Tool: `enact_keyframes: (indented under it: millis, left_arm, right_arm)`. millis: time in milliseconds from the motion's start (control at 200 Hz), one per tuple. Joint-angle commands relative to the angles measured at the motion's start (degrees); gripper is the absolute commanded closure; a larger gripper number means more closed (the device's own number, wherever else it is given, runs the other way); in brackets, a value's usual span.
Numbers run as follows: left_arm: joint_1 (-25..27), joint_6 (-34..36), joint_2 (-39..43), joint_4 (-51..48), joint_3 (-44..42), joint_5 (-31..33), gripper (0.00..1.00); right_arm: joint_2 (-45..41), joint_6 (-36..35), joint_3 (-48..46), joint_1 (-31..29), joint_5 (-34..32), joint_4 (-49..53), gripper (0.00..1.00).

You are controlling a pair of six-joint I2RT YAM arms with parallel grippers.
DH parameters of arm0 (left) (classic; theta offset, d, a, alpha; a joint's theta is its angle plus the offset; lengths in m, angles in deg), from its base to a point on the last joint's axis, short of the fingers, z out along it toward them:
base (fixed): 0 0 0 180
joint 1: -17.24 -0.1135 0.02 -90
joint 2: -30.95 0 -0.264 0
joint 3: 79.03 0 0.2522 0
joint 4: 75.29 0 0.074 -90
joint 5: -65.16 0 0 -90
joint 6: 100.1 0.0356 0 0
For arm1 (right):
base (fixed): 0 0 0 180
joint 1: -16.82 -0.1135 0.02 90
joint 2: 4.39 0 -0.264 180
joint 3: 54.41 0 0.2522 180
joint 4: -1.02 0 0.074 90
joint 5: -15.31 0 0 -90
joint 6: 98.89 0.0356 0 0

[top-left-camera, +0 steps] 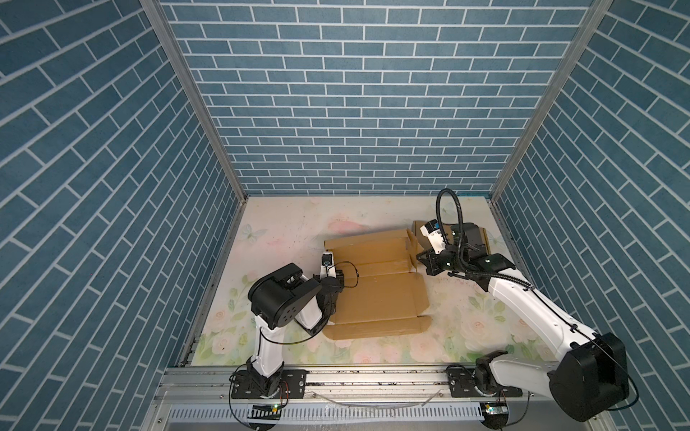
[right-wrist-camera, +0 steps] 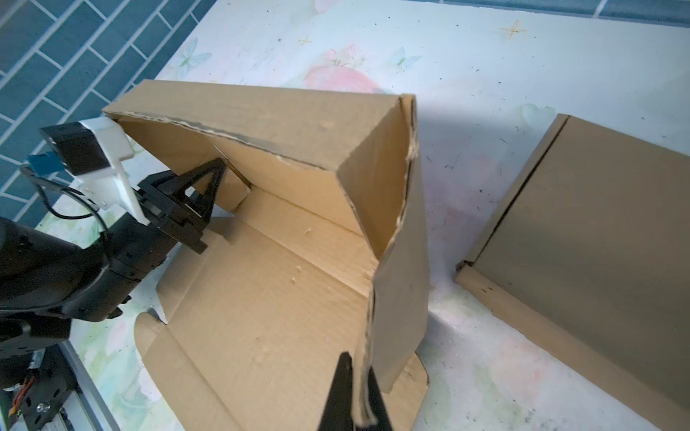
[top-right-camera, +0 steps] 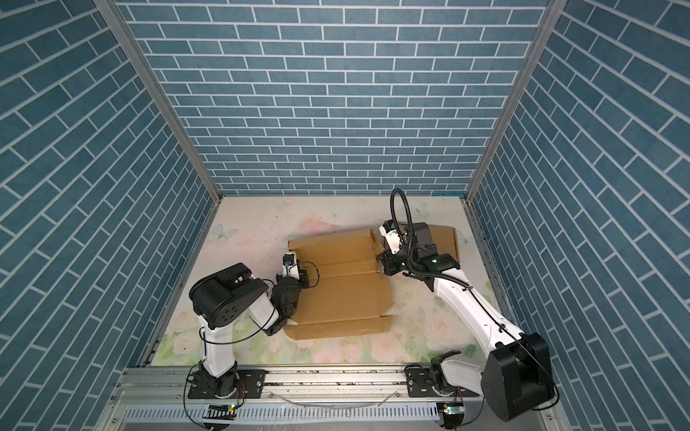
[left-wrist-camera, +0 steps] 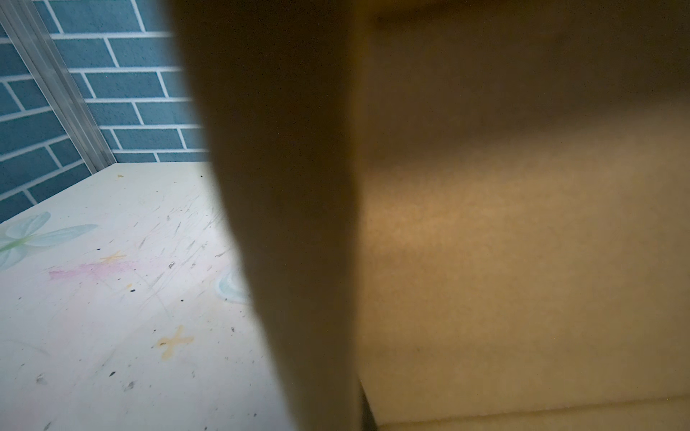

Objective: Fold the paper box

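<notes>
Flap (right-wrist-camera: 403, 268) on the paper box (top-left-camera: 377, 294), right end, is pinched in our right tool (right-wrist-camera: 358, 377), left tool (right-wrist-camera: 214, 186) closed at the other end.

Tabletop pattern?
The table has a pale floral print: pink flowers, green leaves, light-blue butterflies. It shows best in a top view.
</notes>
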Motion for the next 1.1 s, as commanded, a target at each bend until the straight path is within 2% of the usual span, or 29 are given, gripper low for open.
enact_keyframes:
  millis: [0,110,280,415,600,750,850,980,1095]
  left_arm:
    - [0.8,3.2,-3.5,-14.9,-1.7,-2.5,1.0]
    - [0.8,3.2,-3.5,-14.9,-1.7,-2.7,1.0]
    - [0.8,3.3,-3.5,-14.8,-1.8,-2.8,1.0]
    - [0.8,3.5,-3.4,-15.0,-1.9,-3.0,1.0]
    - [0.8,3.4,-3.7,-15.0,-1.8,-2.9,1.0]
    - [0.8,3.6,-3.8,-15.4,-1.5,-2.8,1.0]
    - [0.8,3.7,-3.8,-15.5,-1.6,-2.5,1.0]
    - [1.0,4.2,-4.4,-14.8,-1.5,-1.9,1.0]
    - [1.6,5.1,-4.8,-14.1,-1.6,-1.0,1.0]
  right_arm:
    - [-0.6,2.6,-1.1,-3.5,0.3,-5.4,1.0]
    - [2.1,2.9,-2.8,-5.7,-1.9,-9.1,1.0]
    - [2.8,1.6,-10.4,-5.5,-3.0,-22.8,1.0]
    - [5.0,0.3,-8.8,-3.9,0.1,-21.1,1.0]
    - [2.4,-0.5,-6.7,0.0,5.4,-15.3,0.75]
    - [0.8,-2.0,-4.6,3.1,7.7,-9.3,0.62]
    - [0.4,-0.5,-3.3,4.9,10.4,-7.5,0.56]
    - [0.8,7.1,-2.3,7.6,14.6,-10.5,0.52]
    - [1.9,12.8,-0.5,9.4,15.3,-11.5,0.5]
